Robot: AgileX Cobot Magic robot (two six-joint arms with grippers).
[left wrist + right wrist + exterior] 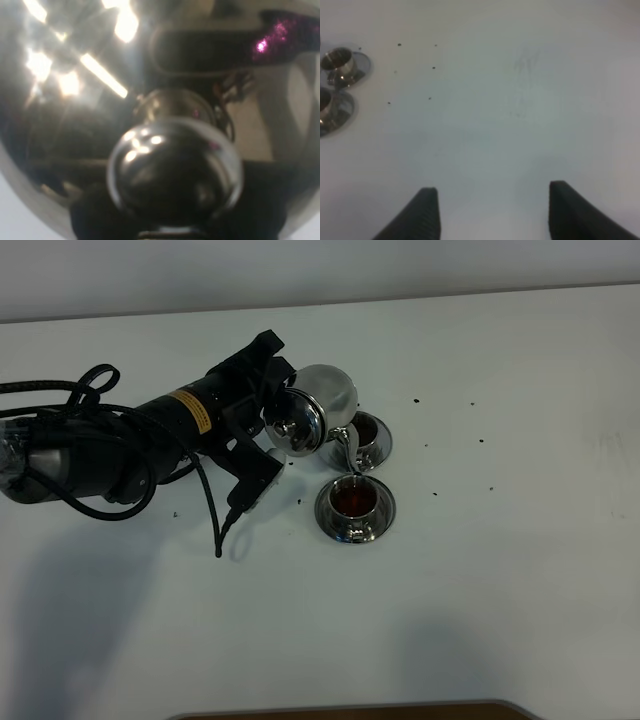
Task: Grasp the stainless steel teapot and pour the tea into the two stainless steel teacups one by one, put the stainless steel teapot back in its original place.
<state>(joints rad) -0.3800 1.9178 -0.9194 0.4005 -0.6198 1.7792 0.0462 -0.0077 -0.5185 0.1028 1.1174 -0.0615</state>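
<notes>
My left gripper [272, 430] is shut on the stainless steel teapot [318, 405] and holds it tilted, its thin spout [348, 452] pointing down over the nearer teacup [355, 502]. That cup holds dark reddish-brown tea [353, 500] and stands on its saucer. The second teacup [367, 438] stands on its saucer just behind, partly hidden by the spout. In the left wrist view the teapot's lid with its knob [175, 170] fills most of the frame. The teapot's round steel lid is in view. My right gripper [495, 215] is open and empty over bare table, with both teacups [339, 62] far off to one side.
The white table [480, 580] carries several small dark specks [416, 400] to the right of the cups. The left arm's black cables [212, 510] hang over the table on the left. A brown edge [350, 710] shows at the front.
</notes>
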